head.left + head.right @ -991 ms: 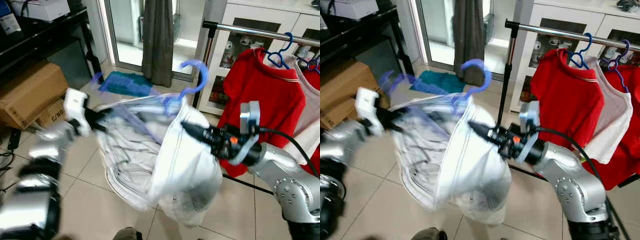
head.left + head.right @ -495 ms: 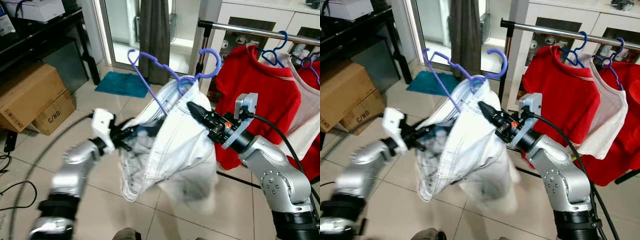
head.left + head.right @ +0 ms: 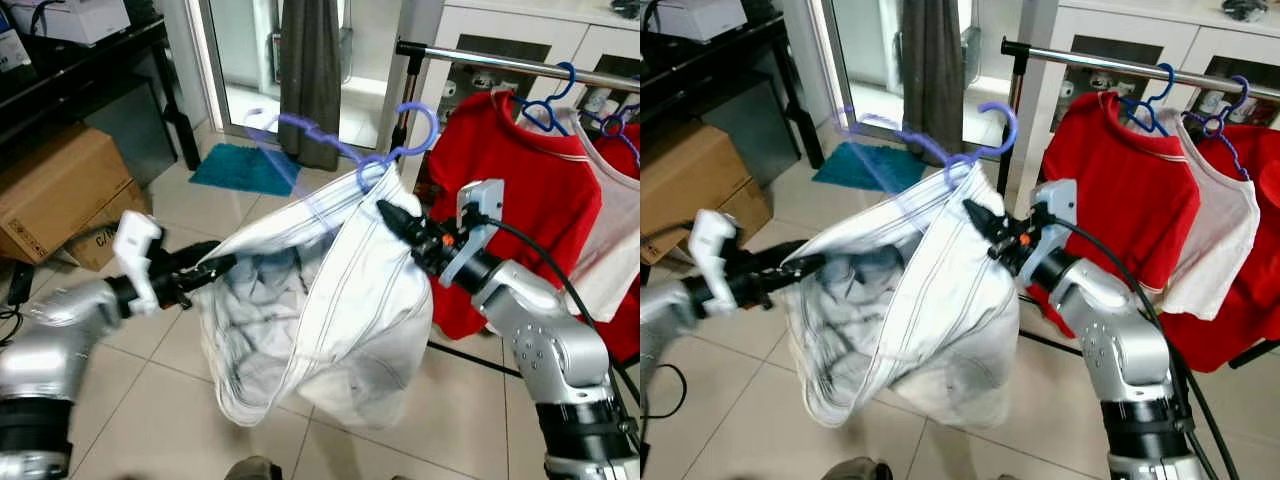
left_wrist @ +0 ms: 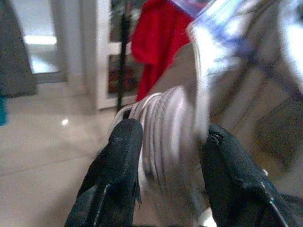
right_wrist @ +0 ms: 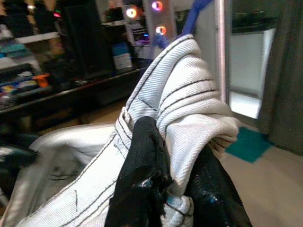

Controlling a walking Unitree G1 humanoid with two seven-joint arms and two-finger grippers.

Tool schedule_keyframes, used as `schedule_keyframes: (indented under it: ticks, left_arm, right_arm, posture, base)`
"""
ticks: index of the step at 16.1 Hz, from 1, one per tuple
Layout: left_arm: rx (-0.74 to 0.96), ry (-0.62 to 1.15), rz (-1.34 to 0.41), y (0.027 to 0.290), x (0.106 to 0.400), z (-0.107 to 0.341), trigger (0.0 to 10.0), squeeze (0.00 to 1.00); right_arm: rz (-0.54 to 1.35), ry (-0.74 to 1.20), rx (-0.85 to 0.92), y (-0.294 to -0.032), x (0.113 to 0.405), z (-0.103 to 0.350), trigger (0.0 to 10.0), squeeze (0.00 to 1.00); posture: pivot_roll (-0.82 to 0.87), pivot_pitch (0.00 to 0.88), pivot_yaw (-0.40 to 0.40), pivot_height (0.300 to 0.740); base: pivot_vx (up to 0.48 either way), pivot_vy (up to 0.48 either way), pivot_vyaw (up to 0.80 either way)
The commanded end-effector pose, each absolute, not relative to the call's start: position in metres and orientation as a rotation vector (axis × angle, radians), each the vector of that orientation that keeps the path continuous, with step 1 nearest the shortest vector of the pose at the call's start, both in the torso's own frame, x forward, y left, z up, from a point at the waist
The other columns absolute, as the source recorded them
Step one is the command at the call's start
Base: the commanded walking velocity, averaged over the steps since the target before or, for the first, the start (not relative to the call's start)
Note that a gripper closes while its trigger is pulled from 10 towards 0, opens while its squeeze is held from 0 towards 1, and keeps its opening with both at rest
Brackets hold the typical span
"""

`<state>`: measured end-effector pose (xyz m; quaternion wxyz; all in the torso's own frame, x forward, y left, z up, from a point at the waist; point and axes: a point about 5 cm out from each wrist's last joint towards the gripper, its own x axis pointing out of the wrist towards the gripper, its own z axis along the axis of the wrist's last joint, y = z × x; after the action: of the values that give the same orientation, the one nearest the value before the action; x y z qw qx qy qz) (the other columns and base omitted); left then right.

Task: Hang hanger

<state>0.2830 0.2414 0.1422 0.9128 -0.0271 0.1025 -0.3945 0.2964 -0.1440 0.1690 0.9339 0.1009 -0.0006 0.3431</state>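
White striped fabric bunches between both my grippers: my left gripper [image 3: 205, 268] pinches the white garment [image 3: 330, 320] mid-left of frame, my right gripper [image 3: 392, 218] clamps it near centre. The purple hanger [image 3: 345, 140] rides above, its hook just short of the rail [image 3: 520, 63] at upper right. Still fitting the garment onto the hanger, I'd say; next I must get the hanger's free left arm into the garment's waist. The letters 'C/N' are readable on the cardboard box at left.
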Motion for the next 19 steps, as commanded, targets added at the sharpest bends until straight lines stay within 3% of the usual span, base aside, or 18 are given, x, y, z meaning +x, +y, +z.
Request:
schedule_keyframes:
  ticks: [1,5,6,10,13,15,19]
  left_arm:
    - [-0.087,0.221,-0.852,0.240,0.279,0.144,10.0,1.00]
    - [-0.032,0.175,-0.896,0.229,0.286,0.156,10.0,1.00]
    - [0.013,0.127,-0.921,0.226,0.288,0.177,10.0,1.00]
    - [0.170,-0.014,-1.038,0.215,0.302,0.241,10.0,1.00]
    - [0.288,0.046,-1.179,0.203,0.305,0.250,10.0,1.00]
    - [0.323,0.150,-1.293,0.198,0.302,0.240,10.0,0.00]
    - [0.319,0.179,-1.391,0.190,0.306,0.234,10.0,0.00]
  right_arm:
    - [0.672,-0.074,0.187,-0.151,0.300,0.183,0.0,0.00]
    - [0.661,-0.061,0.157,-0.152,0.301,0.181,0.0,0.00]
    - [0.681,-0.043,0.076,-0.154,0.299,0.178,0.0,0.00]
    - [0.847,-0.011,-0.097,-0.151,0.289,0.179,0.0,0.00]
    - [0.996,-0.004,-0.201,-0.145,0.280,0.186,0.0,0.00]
    - [1.096,-0.015,-0.253,-0.142,0.273,0.193,0.0,0.00]
    - [1.231,-0.016,-0.310,-0.133,0.263,0.199,0.0,0.00]
  posture:
    - [-0.01,0.000,0.026,0.740]
    - [-0.02,0.000,0.035,0.740]
    - [-0.02,0.000,0.034,0.740]
    - [-0.01,0.000,0.027,0.740]
    - [-0.01,0.000,0.034,0.740]
    - [-0.02,0.000,0.040,0.740]
    - [-0.02,0.000,0.046,0.740]
  base:
    - [0.000,0.000,0.00]
    - [0.000,0.000,0.00]
    - [0.000,0.000,0.00]
    - [0.000,0.000,0.00]
    - [0.000,0.000,0.00]
    - [0.000,0.000,0.00]
    - [0.000,0.000,0.00]
